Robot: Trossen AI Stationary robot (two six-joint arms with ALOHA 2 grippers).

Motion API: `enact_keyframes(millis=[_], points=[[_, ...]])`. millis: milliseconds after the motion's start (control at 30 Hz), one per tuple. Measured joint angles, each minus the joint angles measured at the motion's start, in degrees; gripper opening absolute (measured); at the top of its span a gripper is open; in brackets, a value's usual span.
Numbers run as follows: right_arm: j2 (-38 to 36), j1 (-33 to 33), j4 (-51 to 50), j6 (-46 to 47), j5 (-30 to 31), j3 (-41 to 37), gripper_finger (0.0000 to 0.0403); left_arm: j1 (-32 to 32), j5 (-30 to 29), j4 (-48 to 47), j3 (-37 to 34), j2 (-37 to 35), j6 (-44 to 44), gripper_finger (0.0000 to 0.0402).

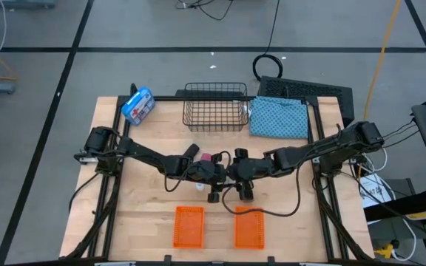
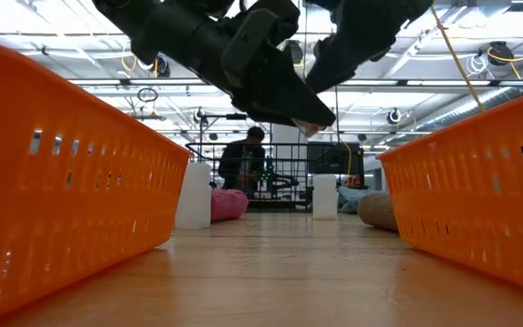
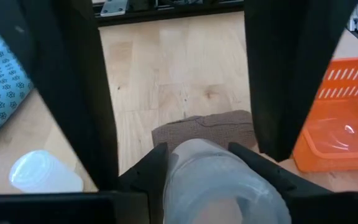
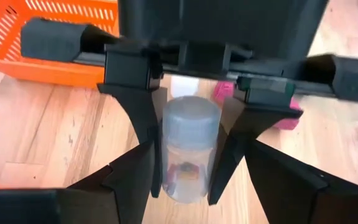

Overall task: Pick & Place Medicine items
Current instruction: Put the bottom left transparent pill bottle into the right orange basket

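Note:
My two grippers meet nose to nose above the table's middle, the left gripper [image 1: 222, 173] coming from the left and the right gripper [image 1: 237, 171] from the right. Between them is one small white bottle [image 4: 190, 146], clear of the table. Two more white bottles [image 2: 193, 195] [image 2: 325, 195] stand upright on the wood. The pink piece [image 2: 228, 204] and the brown piece [image 2: 378, 211] lie flat beside them, and the black piece [image 1: 191, 151] lies farther back. My left gripper [image 3: 207, 168] has the bottle's body [image 3: 207, 177] pinched between its two fingers, coming slanted downward from the table's left. The bottle is off the table. My right gripper [image 4: 190, 162] pinches the same bottle at its lower body [image 4: 185, 177], slanted downward from the table's right. The cap end [image 4: 191, 118] points toward the left gripper.
Two orange baskets [image 1: 188, 225] [image 1: 248, 227] sit near the front edge, just in front of the grippers. A wire basket [image 1: 214, 107], the blue patterned cloth [image 1: 279, 117] and the blue-and-white package [image 1: 137, 106] lie along the far side. A person [image 2: 243, 159] shows beyond the table.

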Motion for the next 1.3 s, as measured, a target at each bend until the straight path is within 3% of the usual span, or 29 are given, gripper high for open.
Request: enact_keyframes(millis=[200,367,700,900,1067,1200,1300], points=[[0.0,0.0,-0.1,1.1,0.0,-1.0,0.0239,0.0,0.0,-0.6,0.0,0.0,0.2,0.0166],[0.0,0.2,-1.1,2.1,0.0,-1.1,0.0239,0.0,-0.2,-3.5,0.0,0.0,0.0,0.0147],[0.0,-1.9,-1.8,20.7,-0.1,-1.9,0.0226,-0.3,-6.0,-9.8,0.0,0.0,2.6,0.0147],[-0.1,-3.4,13.1,30.7,-2.1,-10.0,0.0226,-0.5,-8.8,-10.3,0.0,-0.4,4.8,0.0147],[0.0,-5.5,31.5,37.8,-4.8,-19.8,0.0238,-1.2,-11.0,-10.2,0.0,-0.8,7.0,0.0149],[0.0,-5.6,48.4,39.2,-6.0,-26.3,0.0256,-1.2,-11.2,-9.9,0.0,-1.0,7.8,0.0148],[0.0,-5.5,53.9,39.3,-6.0,-28.2,0.0275,-1.1,-11.5,-9.8,0.0,-1.0,7.6,0.0149]])
